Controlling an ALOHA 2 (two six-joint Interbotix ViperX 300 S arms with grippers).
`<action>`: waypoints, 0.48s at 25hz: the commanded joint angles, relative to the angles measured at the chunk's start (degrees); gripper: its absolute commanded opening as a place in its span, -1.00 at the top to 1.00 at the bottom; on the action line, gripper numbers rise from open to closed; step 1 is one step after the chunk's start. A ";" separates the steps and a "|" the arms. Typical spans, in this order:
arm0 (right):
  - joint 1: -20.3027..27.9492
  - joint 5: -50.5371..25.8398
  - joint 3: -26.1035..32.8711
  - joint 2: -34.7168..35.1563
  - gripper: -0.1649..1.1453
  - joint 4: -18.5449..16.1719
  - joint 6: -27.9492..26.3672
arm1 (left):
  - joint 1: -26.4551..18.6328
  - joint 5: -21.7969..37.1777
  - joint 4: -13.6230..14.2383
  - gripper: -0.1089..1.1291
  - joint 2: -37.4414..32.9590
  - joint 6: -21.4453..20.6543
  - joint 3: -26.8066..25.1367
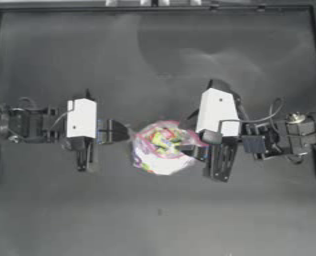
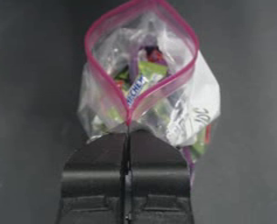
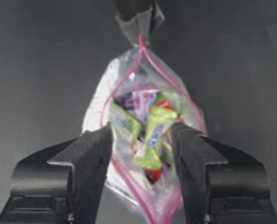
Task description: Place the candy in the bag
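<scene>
- The left pincer [image 2: 128, 131] is reaching in from the left, clenching the pink rim of the bag [image 1: 162, 148] at mid-table [image 1: 154, 65].
- The right pincer [image 3: 142, 135] is sitting spread apart in the bag's mouth.
- Only the right wrist view is showing a pale-yellow candy [image 3: 154, 138] between those jaws.

The bag [image 2: 182, 109] rim is pinched between the closed left gripper [image 2: 128, 131] jaws, mouth spread open, sweets [image 2: 142, 83] seen inside.
</scene>
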State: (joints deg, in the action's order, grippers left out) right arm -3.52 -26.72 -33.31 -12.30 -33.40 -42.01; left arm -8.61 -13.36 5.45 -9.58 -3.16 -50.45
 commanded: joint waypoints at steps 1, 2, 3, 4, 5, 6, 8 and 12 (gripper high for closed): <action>-0.09 0.18 0.62 -1.58 -0.47 -0.26 0.09 | 0.26 0.70 -0.18 0.76 -2.29 0.09 0.18; -0.09 0.18 0.62 -1.67 -0.47 -0.18 0.09 | 0.26 1.05 -0.26 0.76 -2.29 0.09 0.00; -0.09 0.18 0.62 -1.67 -0.47 -0.26 0.09 | 0.26 1.32 -0.26 0.76 -2.20 0.09 -0.09; -0.09 0.18 0.62 -1.58 -0.47 -0.26 0.00 | 0.26 1.32 -0.26 0.76 -2.11 0.09 -0.18; -0.09 0.18 0.62 -1.67 -0.47 -0.26 0.00 | 0.26 1.41 -0.26 0.76 -2.02 0.09 -0.26; -0.09 0.18 0.62 -1.67 -0.47 -0.26 0.09 | 0.26 1.41 -0.26 0.76 -1.85 0.09 -0.35; -0.09 0.18 0.62 -1.58 -0.47 -0.26 0.00 | 0.26 1.41 -0.26 0.76 -1.76 0.09 -0.35; -0.09 0.18 0.62 -1.58 -0.47 -0.26 0.00 | 0.26 1.41 -0.18 0.74 -1.76 0.00 -0.26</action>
State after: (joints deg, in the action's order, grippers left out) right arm -3.43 -26.72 -33.31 -12.30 -33.40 -42.01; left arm -8.35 -11.78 5.27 -9.58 -3.16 -51.33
